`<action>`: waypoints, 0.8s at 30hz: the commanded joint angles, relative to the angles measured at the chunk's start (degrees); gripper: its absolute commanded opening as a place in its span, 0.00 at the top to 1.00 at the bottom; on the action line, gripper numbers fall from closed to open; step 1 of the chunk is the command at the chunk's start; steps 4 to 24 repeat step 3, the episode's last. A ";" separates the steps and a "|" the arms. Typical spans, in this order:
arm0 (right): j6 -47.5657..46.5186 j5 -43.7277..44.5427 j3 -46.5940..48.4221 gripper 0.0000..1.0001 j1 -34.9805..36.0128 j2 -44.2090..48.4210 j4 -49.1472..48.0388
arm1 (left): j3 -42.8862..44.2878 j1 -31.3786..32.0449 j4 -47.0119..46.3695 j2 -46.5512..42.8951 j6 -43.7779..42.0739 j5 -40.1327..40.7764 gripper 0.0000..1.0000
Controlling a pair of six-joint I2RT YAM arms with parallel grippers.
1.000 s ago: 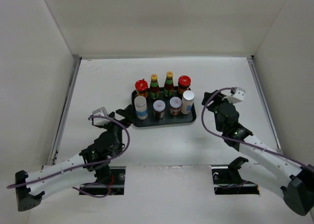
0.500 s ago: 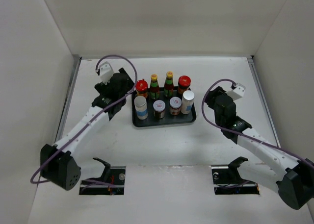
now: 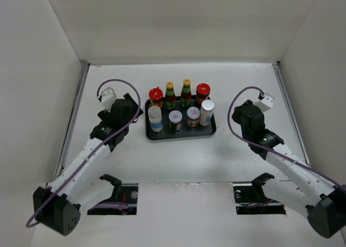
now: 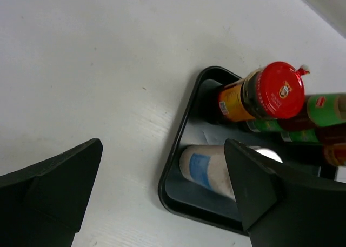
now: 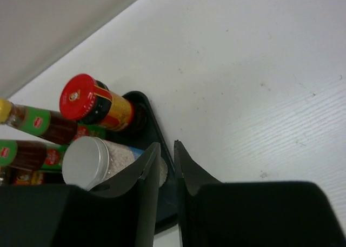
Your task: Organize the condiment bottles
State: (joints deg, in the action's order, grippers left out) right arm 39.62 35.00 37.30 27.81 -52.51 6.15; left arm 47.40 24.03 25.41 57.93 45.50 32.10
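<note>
The condiment bottles stand in two rows on a black tray (image 3: pixel 181 137). The back row holds red-capped jars (image 3: pixel 155 95) (image 3: pixel 203 90) with two green yellow-capped bottles (image 3: pixel 170 95) (image 3: pixel 186 93) between them. In front, white cylinders (image 3: pixel 155 118) (image 3: pixel 206 112) flank two grey-lidded jars (image 3: pixel 175 119) (image 3: pixel 193 116). My left gripper (image 3: pixel 136 111) (image 4: pixel 163 144) hangs wide open and empty just left of the tray, above the table. My right gripper (image 3: pixel 235 113) (image 5: pixel 166 144) hovers right of the tray, its jaws drawn to a thin slit with nothing between them.
White walls enclose the table on three sides, with a metal strip (image 3: pixel 75 117) along the left edge. Two black cradles (image 3: pixel 111 183) (image 3: pixel 259 183) sit at the near edge by the arm bases. The left wrist view shows the tray's left rim (image 4: pixel 178 144) below my open fingers.
My right gripper has closed from about half open to nearly shut and moved slightly right. My left arm swung up along the tray's left side, then drew back a little.
</note>
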 commanded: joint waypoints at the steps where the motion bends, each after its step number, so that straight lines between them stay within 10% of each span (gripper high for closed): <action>1: -0.85 -2.13 1.89 0.74 0.27 0.04 5.96 | -5.37 -1.13 -6.07 -6.85 3.19 -5.44 0.00; 24: -0.59 -2.30 2.78 0.70 0.27 -0.31 8.69 | -7.74 -1.84 -6.59 -8.35 2.93 -7.65 0.00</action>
